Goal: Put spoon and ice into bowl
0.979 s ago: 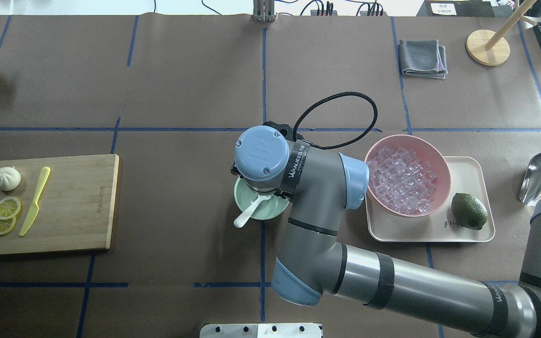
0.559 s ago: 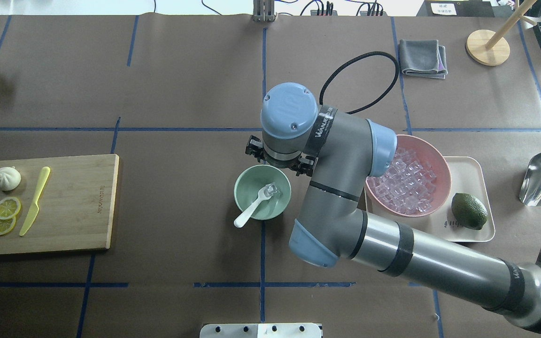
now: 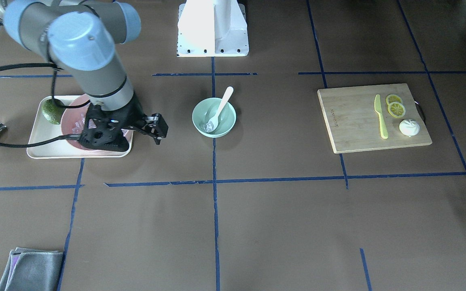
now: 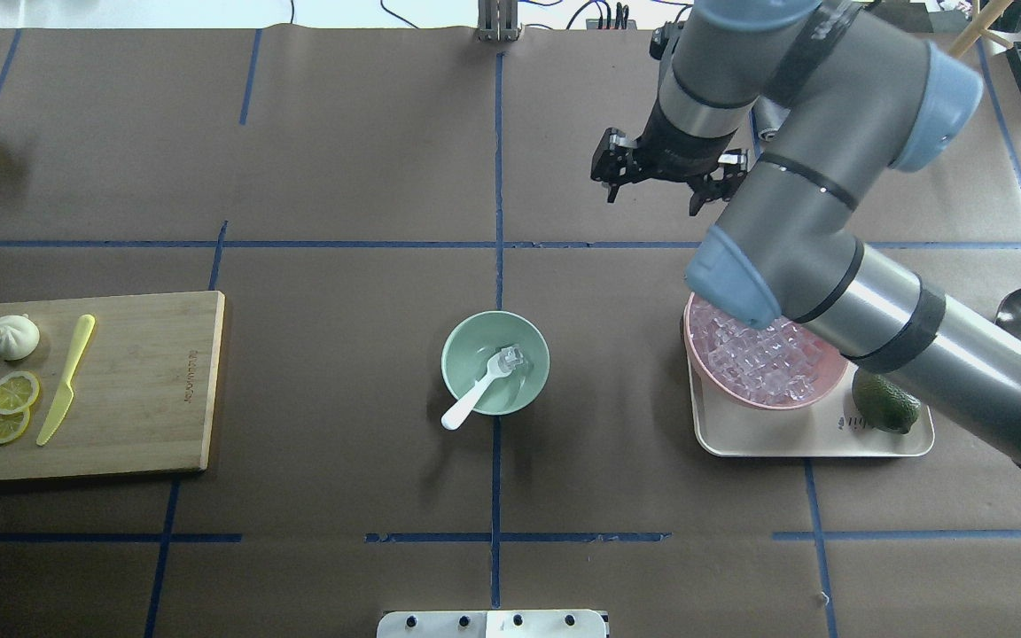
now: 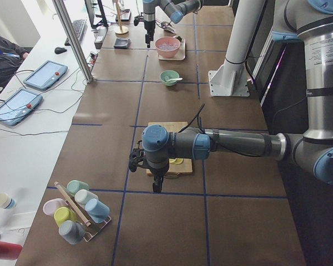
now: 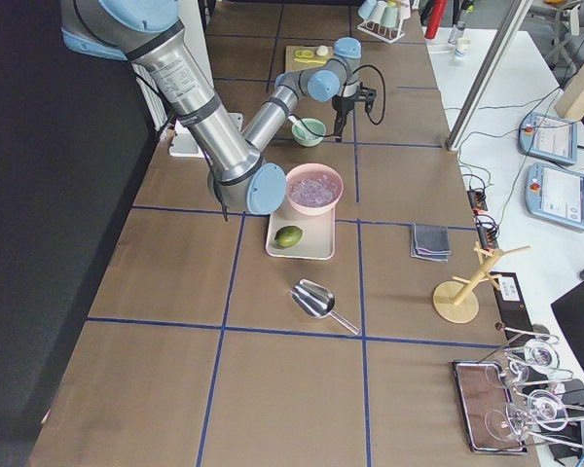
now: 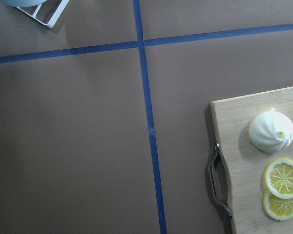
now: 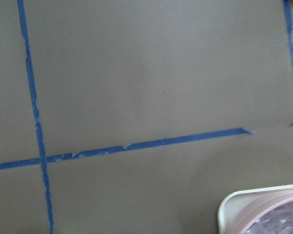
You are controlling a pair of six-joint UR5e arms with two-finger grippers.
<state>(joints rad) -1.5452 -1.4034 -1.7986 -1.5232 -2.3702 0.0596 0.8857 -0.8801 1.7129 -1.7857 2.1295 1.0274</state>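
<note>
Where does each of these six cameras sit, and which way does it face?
Overhead: behind the robot, looking forward and down; right arm shows.
Front: across the table, facing the robot's base; right arm on picture-left.
Left side: at the table's end, looking along it; left arm near.
Right side: opposite end; right arm near.
Left wrist: straight down at the cutting board; no fingers show.
Right wrist: down at the table and tray corner; no fingers.
Overhead and front share the bowl and spoon.

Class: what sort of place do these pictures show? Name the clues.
Probably a robotics lab, not a kitchen: a blue tape grid on the papered table, the right arm above it, control tablets alongside.
</note>
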